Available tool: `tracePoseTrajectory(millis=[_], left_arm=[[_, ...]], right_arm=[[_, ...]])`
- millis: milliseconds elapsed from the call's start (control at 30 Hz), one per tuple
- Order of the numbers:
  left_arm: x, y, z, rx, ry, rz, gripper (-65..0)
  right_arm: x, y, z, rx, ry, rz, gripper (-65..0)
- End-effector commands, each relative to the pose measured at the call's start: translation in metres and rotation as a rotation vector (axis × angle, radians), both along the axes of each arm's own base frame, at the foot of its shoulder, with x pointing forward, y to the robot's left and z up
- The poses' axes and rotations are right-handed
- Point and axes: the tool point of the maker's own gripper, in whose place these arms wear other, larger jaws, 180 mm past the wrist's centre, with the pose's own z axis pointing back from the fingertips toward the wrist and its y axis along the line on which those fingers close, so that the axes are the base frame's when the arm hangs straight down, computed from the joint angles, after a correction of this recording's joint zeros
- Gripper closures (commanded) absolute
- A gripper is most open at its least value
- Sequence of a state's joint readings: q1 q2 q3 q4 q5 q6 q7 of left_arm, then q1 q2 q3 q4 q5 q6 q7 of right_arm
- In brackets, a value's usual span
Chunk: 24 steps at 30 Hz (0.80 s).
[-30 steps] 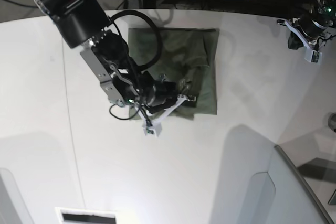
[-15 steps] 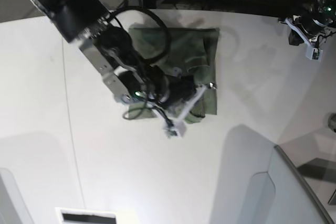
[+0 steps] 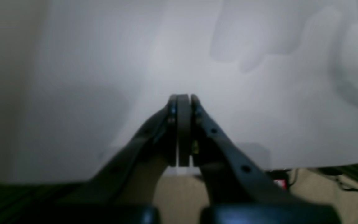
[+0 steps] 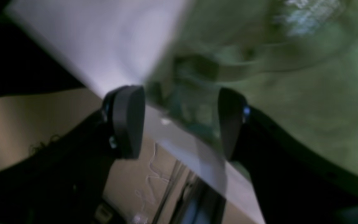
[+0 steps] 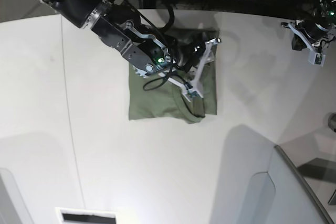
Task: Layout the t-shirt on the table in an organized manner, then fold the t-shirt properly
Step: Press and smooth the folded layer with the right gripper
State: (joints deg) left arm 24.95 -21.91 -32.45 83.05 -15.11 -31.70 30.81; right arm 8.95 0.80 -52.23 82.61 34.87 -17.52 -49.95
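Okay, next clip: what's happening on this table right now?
A two-armed robot is folding an olive-green cotton t-shirt on the large white table. The shirt lies as a compact, roughly rectangular bundle, collar towards the near edge. The right end effector is over the shirt's far right part with its jaws apart, and no fabric is clearly pinched. The left end effector is closed, holding nothing, and parked near the table's far corner, away from the shirt.
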Motion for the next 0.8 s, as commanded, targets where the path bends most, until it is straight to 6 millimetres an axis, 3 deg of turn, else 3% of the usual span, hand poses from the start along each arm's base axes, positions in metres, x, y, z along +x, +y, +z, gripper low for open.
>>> tracePoseTrajectory(millis=[0,267,500,667,767], left_arm=[[0.009,0.006,0.011,0.014,-0.039,-0.007,0.0],[0.008,0.006,0.012,0.015,-0.037,-0.008,0.0],[0.009,0.01,0.013,0.025,-0.036,-0.012,0.0],[0.009,0.009,0.013,0.023,-0.034,-0.012,0.0],[0.009,0.009,0.012,0.022,-0.034,-0.012,0.0]], right_arm=[[0.01,0.013,0.012,0.04,-0.042,-0.002,-35.4],[0.014,0.013,-0.005,-0.001,-0.04,-0.015,-34.7],[0.012,0.014,-0.014,-0.015,-0.015,-0.02,-9.0],[0.011,0.016,-0.012,-0.007,-0.017,-0.01,-6.0],[0.003,0.027,0.002,0.04,-0.03,0.086,-0.8]])
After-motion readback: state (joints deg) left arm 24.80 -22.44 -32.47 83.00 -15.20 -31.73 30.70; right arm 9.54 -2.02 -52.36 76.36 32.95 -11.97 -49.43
